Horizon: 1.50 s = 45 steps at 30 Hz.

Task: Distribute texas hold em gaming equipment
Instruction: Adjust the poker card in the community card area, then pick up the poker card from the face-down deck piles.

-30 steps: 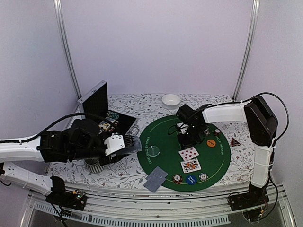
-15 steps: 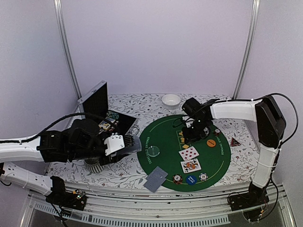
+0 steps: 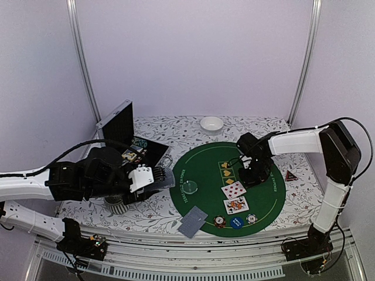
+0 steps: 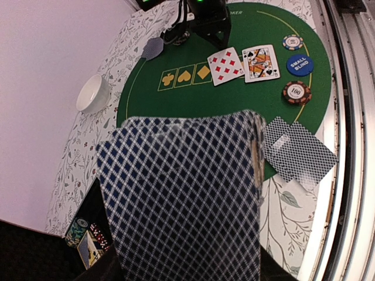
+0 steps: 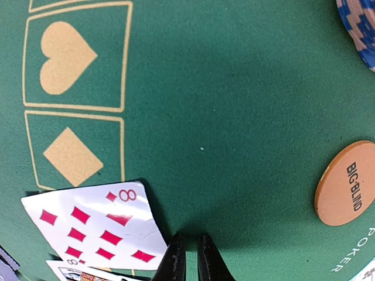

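My left gripper [image 3: 153,178] grips a deck of playing cards [image 4: 181,199] with blue checked backs, held above the table's left side; the deck hides its fingers in the left wrist view. On the round green mat [image 3: 202,167] lie a face-up eight of diamonds [image 5: 96,225] and a face-up court card [image 3: 236,205]. My right gripper [image 5: 187,257] hovers low over the mat just right of the eight, shut with nothing between its tips. An orange BIG BLIND chip [image 5: 345,184] lies to its right, and a blue-and-white chip [image 5: 358,26] farther off.
Two face-down cards [image 3: 193,220] overhang the mat's near edge, beside reddish-brown [image 3: 219,222], blue [image 3: 236,222] and white [image 3: 251,219] chips. A pale disc [image 3: 191,188], red triangle [image 3: 291,175], white bowl [image 3: 211,123], open black box [image 3: 126,126] and ribbed mug [image 3: 117,205] surround the mat.
My right gripper has moved right across the mat, uncovering the printed suit boxes. The left arm and its deck have stayed put.
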{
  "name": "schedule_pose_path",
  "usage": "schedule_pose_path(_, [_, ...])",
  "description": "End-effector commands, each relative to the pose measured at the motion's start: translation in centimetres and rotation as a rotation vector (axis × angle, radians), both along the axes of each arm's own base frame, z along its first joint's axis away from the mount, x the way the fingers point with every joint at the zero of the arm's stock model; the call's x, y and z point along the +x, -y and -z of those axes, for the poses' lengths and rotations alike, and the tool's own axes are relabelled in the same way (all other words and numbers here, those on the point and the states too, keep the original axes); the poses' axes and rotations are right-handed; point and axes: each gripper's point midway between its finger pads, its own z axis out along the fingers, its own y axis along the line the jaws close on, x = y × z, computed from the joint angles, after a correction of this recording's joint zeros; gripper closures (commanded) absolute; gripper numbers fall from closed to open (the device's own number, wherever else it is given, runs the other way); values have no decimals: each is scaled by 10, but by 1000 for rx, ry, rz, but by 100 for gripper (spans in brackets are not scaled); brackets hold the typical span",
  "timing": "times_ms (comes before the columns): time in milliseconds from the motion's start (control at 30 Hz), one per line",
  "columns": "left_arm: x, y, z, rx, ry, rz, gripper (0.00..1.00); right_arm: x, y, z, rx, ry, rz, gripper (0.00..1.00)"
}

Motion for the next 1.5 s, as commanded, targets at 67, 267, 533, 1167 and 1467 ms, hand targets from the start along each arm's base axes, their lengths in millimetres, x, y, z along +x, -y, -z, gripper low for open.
schedule_pose_path(67, [2,0,-5,-22,4,-5,46,-23,-7,14,-17,-53,-39,90])
schedule_pose_path(267, [2,0,-4,-19,3,-4,46,-29,-10,9,-20,-55,-43,90])
schedule_pose_path(533, [2,0,-4,-20,3,-6,46,-27,-3,0,-56,-34,-37,88])
schedule_pose_path(1167, [2,2,2,-1,2,3,47,-77,-220,-252,789,489,-617,1])
schedule_pose_path(1467, [3,2,1,-5,8,1,47,-106,-271,-246,983,390,-723,1])
